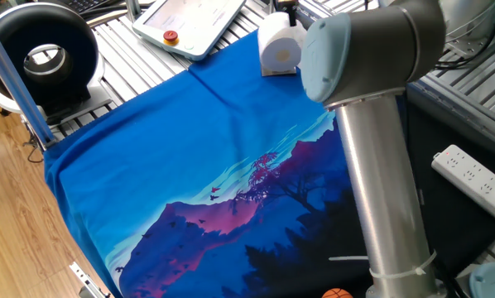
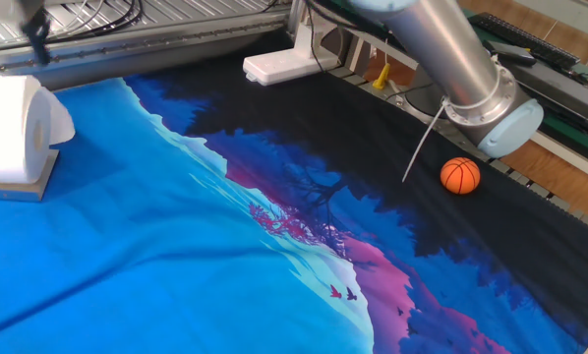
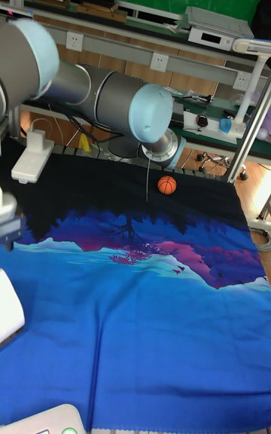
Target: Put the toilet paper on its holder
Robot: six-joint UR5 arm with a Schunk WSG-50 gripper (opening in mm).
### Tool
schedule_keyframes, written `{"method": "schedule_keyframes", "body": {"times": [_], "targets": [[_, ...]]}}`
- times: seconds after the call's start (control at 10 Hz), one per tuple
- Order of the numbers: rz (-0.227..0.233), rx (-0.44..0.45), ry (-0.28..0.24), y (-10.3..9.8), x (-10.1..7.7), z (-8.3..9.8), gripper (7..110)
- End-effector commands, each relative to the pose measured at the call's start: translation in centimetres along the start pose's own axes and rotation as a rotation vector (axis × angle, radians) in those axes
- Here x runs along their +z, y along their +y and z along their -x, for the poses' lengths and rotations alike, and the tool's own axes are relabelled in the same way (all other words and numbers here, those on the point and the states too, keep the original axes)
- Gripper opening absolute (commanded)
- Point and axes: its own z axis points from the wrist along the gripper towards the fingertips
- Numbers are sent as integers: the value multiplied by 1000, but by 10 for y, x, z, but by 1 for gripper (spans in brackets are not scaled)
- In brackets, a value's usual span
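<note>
At the far corner of the blue cloth (image 1: 173, 157) on the worktop, the toilet paper (image 1: 279, 48) sits on the holder (image 2: 36, 183), of which only the base edge shows beneath the roll. Judged complete or nearly so: the remaining step is a clean vertical retreat, avoiding any sideways drag that could tip the roll. Only a dark part of the gripper (image 2: 38, 28) shows above the roll, apart from it; jaw opening cannot be determined, and nothing is visibly held.
</note>
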Motion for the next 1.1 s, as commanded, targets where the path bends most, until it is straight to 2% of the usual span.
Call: {"method": "schedule_keyframes", "body": {"times": [0.0, 0.1, 0.2, 0.3, 0.4, 0.5, 0.6, 0.7, 0.8, 0.9, 1.0], "targets": [[39, 36, 85, 15, -10, -35, 66], [57, 65, 97, 20, -10, -38, 66], [132, 140, 37, 38, -11, -21, 66], [250, 177, -51, 65, -17, 4, 66], [319, 205, -90, 81, -22, 18, 66], [390, 247, -90, 99, -27, 23, 66], [439, 239, -102, 106, -25, 29, 66], [466, 220, -115, 106, -20, 35, 66], [472, 201, -123, 105, -14, 38, 66], [356, 209, -77, 83, -4, 24, 66], [167, 211, -19, 42, -1, 0, 66]]}}
